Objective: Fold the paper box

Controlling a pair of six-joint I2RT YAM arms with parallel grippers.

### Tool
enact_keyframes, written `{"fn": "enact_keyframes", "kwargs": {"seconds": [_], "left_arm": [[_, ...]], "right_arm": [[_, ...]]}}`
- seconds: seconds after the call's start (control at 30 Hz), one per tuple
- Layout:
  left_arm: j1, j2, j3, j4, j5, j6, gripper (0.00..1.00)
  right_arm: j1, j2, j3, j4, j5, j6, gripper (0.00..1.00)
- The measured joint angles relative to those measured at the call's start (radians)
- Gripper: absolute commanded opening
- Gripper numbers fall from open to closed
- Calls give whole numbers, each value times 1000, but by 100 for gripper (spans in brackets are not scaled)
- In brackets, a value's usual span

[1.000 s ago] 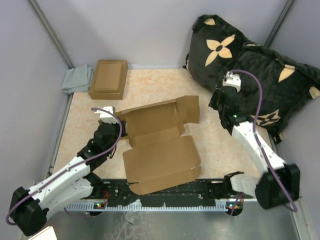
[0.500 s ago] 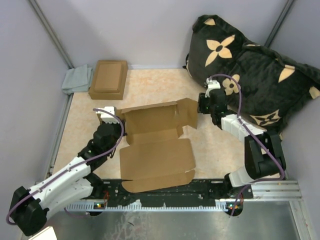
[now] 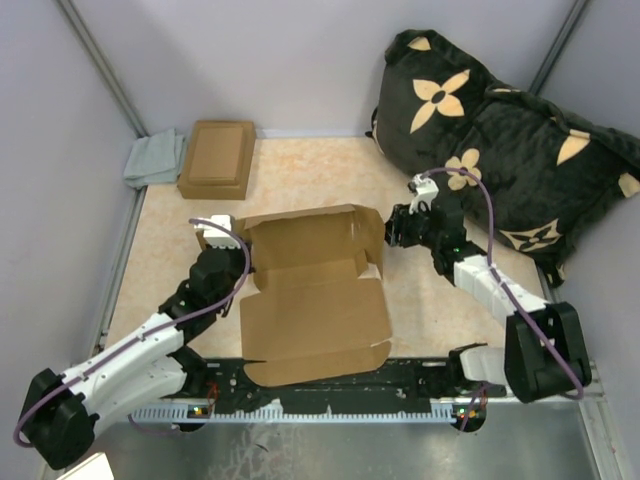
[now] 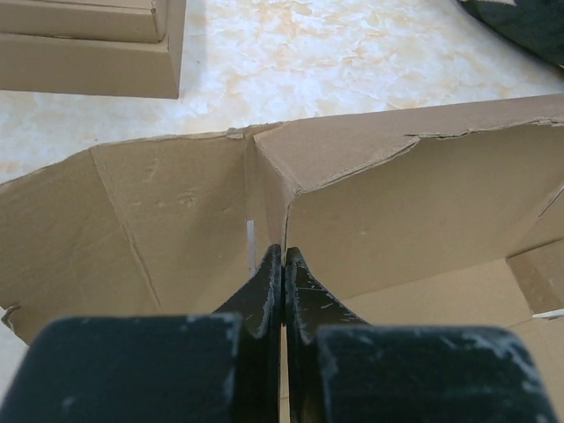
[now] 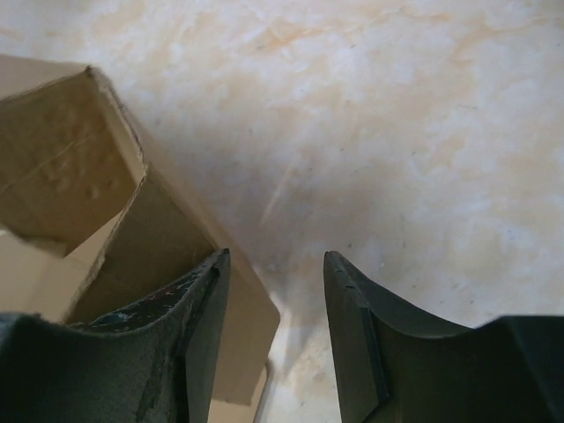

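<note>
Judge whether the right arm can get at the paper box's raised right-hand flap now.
Probably yes: the right gripper is open right beside the flap of the paper box, with nothing in between.

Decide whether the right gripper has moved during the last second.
Yes. The right gripper moved left, from the edge of the black cushion to the right flap of the paper box.

I have the paper box (image 3: 315, 300) lying mid-desk (image 3: 320, 165), with my left gripper (image 4: 283, 257) at its far left corner and my right gripper (image 5: 273, 264) at its far right corner. A smaller box (image 3: 217, 158) sits in the far left corner, a cloth (image 3: 153, 160) just left of it. A cushion (image 3: 500, 130) lies far right.
</note>
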Motion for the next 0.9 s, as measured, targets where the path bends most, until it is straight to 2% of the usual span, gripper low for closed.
{"fn": "enact_keyframes", "kwargs": {"seconds": [0.3,0.57,0.9], "left_arm": [[0,-58,-103,57,2,-6,0],[0,-98,-158,77,16,-13,0],[-3,-301,-207,83,98,17,0]], "right_arm": [[56,-139,-111,0,-72,45,50],[96,-200,-135,-15,-92,59,53],[101,-213,-142,-13,-139,76,55]]}}
